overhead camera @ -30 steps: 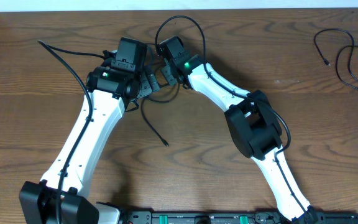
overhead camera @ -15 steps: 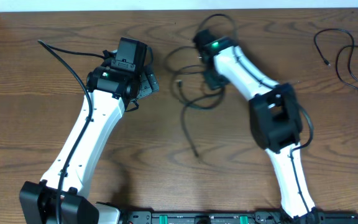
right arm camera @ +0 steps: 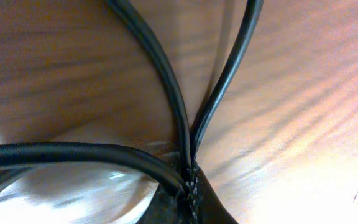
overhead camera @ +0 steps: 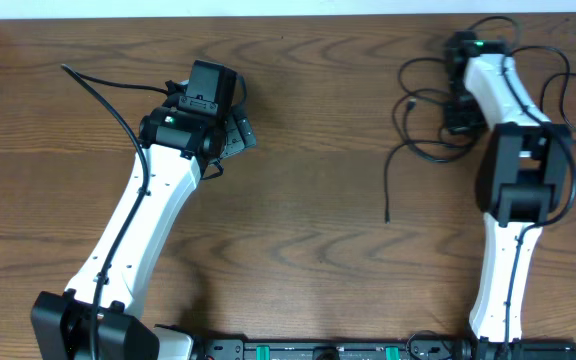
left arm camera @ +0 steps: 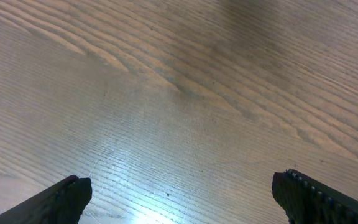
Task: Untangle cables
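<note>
The wooden counter point(overhead camera: 298, 200) is the largest thing in view. At its far right side, partly under the right arm point(overhead camera: 513, 180), the black cables point(right arm camera: 55, 154) lie in loose loops. The right end effector point(right arm camera: 188, 190) is pinched tight on some strands. The left end effector point(left arm camera: 182, 193) stands wide apart above bare wood.

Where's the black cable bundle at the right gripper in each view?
Overhead: black cable bundle at upper right, by the right gripper.
Left wrist: not in it, only bare wood.
Right wrist: its strands fill the frame, meeting at bottom centre.
Shared landmark: the wood-grain table.
</note>
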`<state>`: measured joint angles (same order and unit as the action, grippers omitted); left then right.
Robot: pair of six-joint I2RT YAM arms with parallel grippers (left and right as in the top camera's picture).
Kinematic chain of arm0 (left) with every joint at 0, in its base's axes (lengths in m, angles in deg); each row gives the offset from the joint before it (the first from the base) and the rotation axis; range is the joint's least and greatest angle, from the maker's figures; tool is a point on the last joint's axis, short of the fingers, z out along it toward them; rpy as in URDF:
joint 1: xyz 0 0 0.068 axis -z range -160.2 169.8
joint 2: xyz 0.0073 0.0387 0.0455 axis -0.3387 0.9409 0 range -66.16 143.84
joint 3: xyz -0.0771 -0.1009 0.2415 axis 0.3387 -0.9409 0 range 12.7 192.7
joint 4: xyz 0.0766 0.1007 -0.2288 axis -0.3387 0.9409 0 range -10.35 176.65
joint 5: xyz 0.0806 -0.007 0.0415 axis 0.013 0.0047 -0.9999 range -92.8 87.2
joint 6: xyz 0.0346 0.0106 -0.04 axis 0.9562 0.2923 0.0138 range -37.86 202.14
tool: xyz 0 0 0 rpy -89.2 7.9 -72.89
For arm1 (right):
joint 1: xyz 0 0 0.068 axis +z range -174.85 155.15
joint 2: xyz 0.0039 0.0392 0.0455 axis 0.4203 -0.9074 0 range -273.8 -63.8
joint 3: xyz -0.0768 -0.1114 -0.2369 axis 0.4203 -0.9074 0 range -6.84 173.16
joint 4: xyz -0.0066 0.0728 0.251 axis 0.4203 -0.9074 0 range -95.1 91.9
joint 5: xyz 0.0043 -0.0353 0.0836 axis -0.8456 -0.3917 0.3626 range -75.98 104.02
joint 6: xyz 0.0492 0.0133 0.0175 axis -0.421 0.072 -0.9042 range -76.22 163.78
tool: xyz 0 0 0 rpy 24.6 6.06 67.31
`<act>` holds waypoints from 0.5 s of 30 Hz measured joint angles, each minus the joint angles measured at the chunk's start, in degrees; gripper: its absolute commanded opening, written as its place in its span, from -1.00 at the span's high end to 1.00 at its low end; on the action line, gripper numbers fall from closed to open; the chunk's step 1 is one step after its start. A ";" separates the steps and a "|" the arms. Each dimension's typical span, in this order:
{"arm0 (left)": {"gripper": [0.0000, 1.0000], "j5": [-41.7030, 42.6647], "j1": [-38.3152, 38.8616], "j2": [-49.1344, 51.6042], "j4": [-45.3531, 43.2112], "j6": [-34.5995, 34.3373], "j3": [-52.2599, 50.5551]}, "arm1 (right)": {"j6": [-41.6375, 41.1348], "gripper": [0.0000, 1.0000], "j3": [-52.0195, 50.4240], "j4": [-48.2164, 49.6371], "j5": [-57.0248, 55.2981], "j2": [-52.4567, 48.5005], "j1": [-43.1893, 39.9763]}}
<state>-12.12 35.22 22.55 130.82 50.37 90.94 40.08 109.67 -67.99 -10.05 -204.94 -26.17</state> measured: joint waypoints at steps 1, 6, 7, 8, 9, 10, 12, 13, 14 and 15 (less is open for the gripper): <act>-1.00 0.00 0.00 0.00 0.00 0.02 0.00 | 0.02 0.97 0.00 -0.50 -0.02 0.00 -1.22; -1.00 0.00 0.00 0.00 0.02 0.02 0.00 | -0.90 0.97 -0.52 -6.27 0.00 -0.13 -5.62; -1.00 0.00 0.00 0.00 0.00 0.02 0.00 | -1.27 0.97 -0.68 -7.19 0.55 -0.13 -6.32; -1.00 0.00 0.00 0.00 0.00 0.02 0.00 | -1.22 0.97 -0.68 -7.34 1.36 -0.13 -6.75; -1.00 0.00 0.00 0.00 0.00 0.02 0.00 | -0.57 0.97 -0.70 -7.32 2.71 0.11 -7.19; -1.00 0.00 0.00 0.00 0.02 0.00 0.00 | -0.13 0.97 -0.72 -7.30 3.50 0.35 -7.48; -1.00 0.00 0.00 0.00 0.00 0.02 0.00 | 0.57 0.97 -1.01 -7.28 6.21 1.03 -7.93; -1.00 0.00 0.00 0.00 0.00 0.02 0.00 | 0.85 0.96 -1.20 -7.19 7.06 1.40 -8.04; -1.00 0.00 0.00 0.00 0.00 0.02 0.00 | 1.40 0.94 -1.57 -6.97 9.11 2.01 -8.17; -1.00 0.00 0.00 0.00 0.02 0.02 0.00 | 1.92 0.71 -1.79 -6.80 10.95 2.64 -8.20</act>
<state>-12.12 35.22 22.55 130.85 50.39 90.94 42.00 107.88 -74.79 0.90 -202.30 -34.37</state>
